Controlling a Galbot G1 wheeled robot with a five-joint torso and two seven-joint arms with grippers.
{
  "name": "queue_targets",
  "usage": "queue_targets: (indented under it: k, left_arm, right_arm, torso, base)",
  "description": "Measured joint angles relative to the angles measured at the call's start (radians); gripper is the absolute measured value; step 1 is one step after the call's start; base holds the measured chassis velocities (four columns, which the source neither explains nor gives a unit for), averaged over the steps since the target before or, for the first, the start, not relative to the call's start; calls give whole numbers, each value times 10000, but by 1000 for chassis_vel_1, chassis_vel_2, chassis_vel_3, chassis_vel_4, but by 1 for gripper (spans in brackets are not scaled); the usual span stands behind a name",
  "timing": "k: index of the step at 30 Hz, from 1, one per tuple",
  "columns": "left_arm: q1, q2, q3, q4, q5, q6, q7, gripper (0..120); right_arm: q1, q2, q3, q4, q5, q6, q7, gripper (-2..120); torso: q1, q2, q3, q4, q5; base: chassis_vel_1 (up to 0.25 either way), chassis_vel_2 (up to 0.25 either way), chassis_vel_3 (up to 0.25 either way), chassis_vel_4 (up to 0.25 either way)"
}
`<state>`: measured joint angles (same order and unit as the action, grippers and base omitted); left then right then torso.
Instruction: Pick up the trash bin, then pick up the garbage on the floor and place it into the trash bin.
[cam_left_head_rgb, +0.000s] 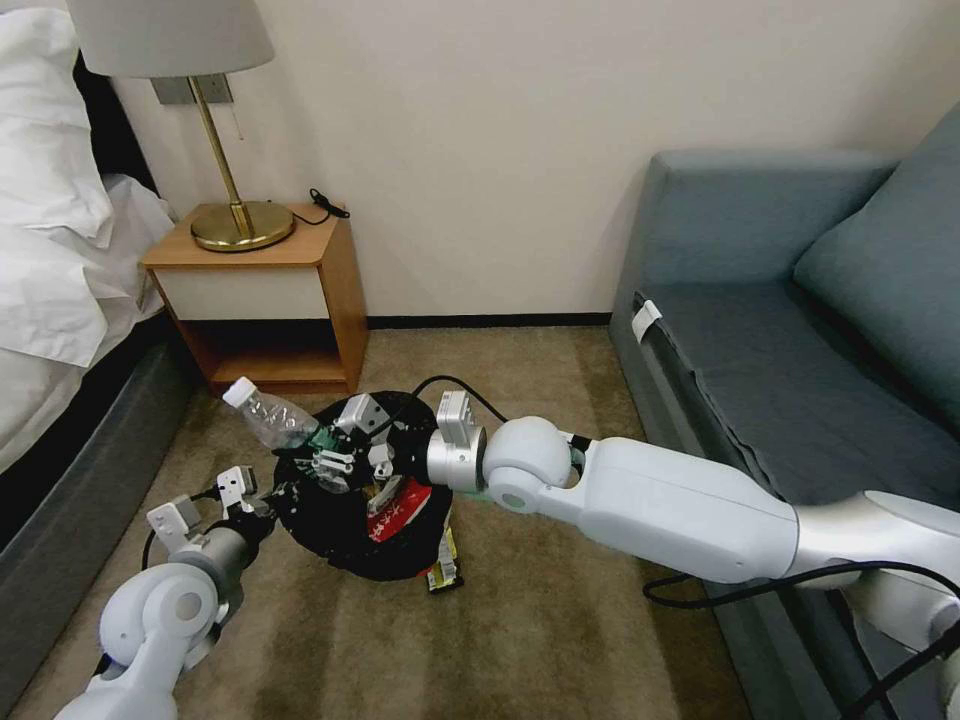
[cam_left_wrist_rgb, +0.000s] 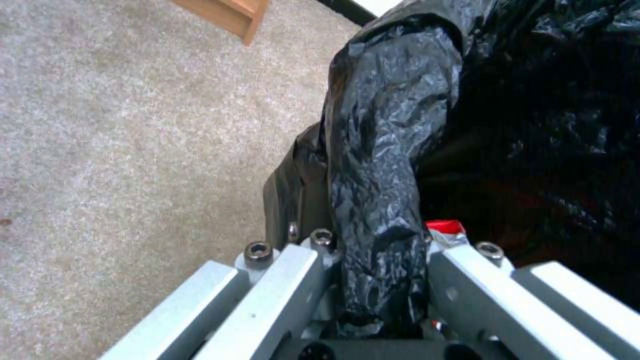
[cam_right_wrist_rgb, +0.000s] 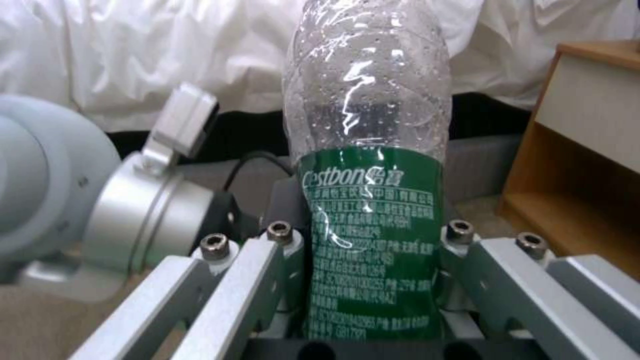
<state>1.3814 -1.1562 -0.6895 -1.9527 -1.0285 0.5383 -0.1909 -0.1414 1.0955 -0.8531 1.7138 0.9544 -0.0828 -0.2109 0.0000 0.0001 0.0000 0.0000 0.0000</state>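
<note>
While left gripper (cam_left_wrist_rgb: 373, 280) clamped wrinkled rim of trash bin (cam_left_head_rgb: 340, 520), right gripper (cam_left_head_rgb: 335, 455) held clear green-labelled bottle (cam_left_head_rgb: 270, 412) over bin mouth, unreleased. Red-and-white snack packet (cam_left_head_rgb: 398, 510) lay inside. Dark gold-printed wrapper (cam_left_head_rgb: 445, 565) remained on carpet (cam_left_head_rgb: 560, 640) beside bin.

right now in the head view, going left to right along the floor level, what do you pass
bed → left tool gripping the trash bin rim → bottle in the right tool → dark wrapper on the carpet → sofa
</note>
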Motion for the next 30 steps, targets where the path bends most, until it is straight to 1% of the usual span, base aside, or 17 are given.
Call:
queue_targets:
  k: [2, 5, 7, 9, 11, 12, 14, 15, 17, 18, 19, 21, 22, 23, 24, 25, 30]
  left_arm:
    - [15, 0, -35, -16, -25, 1, 0, 2]
    - [39, -10, -89, -41, -80, 1, -4, 2]
    - [60, -19, -132, -83, -147, 1, -5, 2]
    - [65, -20, -150, -101, -165, 1, -6, 2]
    - [86, -20, -193, -146, -228, 3, -22, 2]
    - [86, -20, -193, -146, -228, 3, -22, 2]
    - [116, -17, -215, -186, -276, 7, -33, 2]
    - [116, -17, -215, -186, -276, 7, -33, 2]
    - [133, -13, -221, -201, -290, 10, -42, 2]
    - [133, -13, -221, -201, -290, 10, -42, 2]
    - [137, -14, -220, -207, -298, 11, -55, 2]
    - [142, -50, -217, -224, -308, 14, -78, 2]
    - [142, -50, -217, -224, -308, 14, -78, 2]
    - [147, -61, -214, -240, -322, 17, -93, 2]
    - [147, -61, -214, -240, -322, 17, -93, 2]
    - [150, -64, -223, -251, -344, 17, -113, 2]
    - [117, -2, -353, -196, -296, 16, -220, 2]
  right_arm:
    - [-27, -6, -10, -37, -40, 7, -7, 21]
    - [-54, -63, -11, -104, -108, 32, -23, 25]
    - [-66, -137, -11, -131, -157, 62, -81, 36]
    - [-70, -162, -12, -138, -165, 65, -87, 39]
    - [-91, -210, -12, -170, -201, 71, -105, 51]
    - [-91, -210, -12, -170, -201, 71, -105, 51]
    - [-108, -234, -10, -176, -227, 73, -111, 59]
    - [-108, -234, -10, -176, -227, 73, -111, 59]
    - [-115, -244, -8, -176, -233, 73, -113, 67]
    - [-115, -244, -8, -176, -233, 73, -113, 67]
    - [-117, -247, -7, -176, -235, 74, -112, 77]
    - [-117, -248, -6, -176, -238, 73, -119, 87]
    - [-117, -248, -6, -176, -238, 73, -119, 87]
    - [-117, -260, -6, -176, -239, 74, -122, 92]
    - [-117, -260, -6, -176, -239, 74, -122, 92]
    - [-117, -291, 12, -148, -240, 73, -120, 96]
    - [-74, -318, 317, -37, -222, 90, -79, 99]
  torso:
    - [0, -1, 0, 0, 0]
    - [0, 0, 0, 1, 0]
    - [0, -2, 0, 0, 0]
    - [0, -1, 0, 0, 0]
    - [0, -2, 0, 0, 0]
    - [0, -2, 0, 0, 0]
    - [0, -2, 0, 0, 0]
    - [0, -2, 0, 0, 0]
    - [0, -2, 0, 0, 1]
    - [0, -2, 0, 0, 1]
    - [0, -2, 0, 0, 0]
    - [0, -2, 0, 0, 0]
    - [0, -2, 0, 0, 0]
    - [0, -2, 0, 1, 0]
    - [0, -2, 0, 1, 0]
    - [0, -2, 0, 0, 0]
    - [0, -2, 0, 0, 0]
  base:
    - [0, 0, 0, 0]
    - [0, 0, 0, 0]
    - [0, 0, 0, 0]
    - [0, 0, 0, 0]
    - [0, 0, 0, 0]
    - [0, 0, 0, 0]
    - [0, 0, 0, 0]
    - [0, 0, 0, 0]
    - [0, 0, 0, 0]
    - [0, 0, 0, 0]
    - [0, 0, 0, 0]
    - [0, 0, 0, 0]
    - [0, 0, 0, 0]
    - [0, 0, 0, 0]
    - [0, 0, 0, 0]
    - [0, 0, 0, 0]
    - [0, 0, 0, 0]
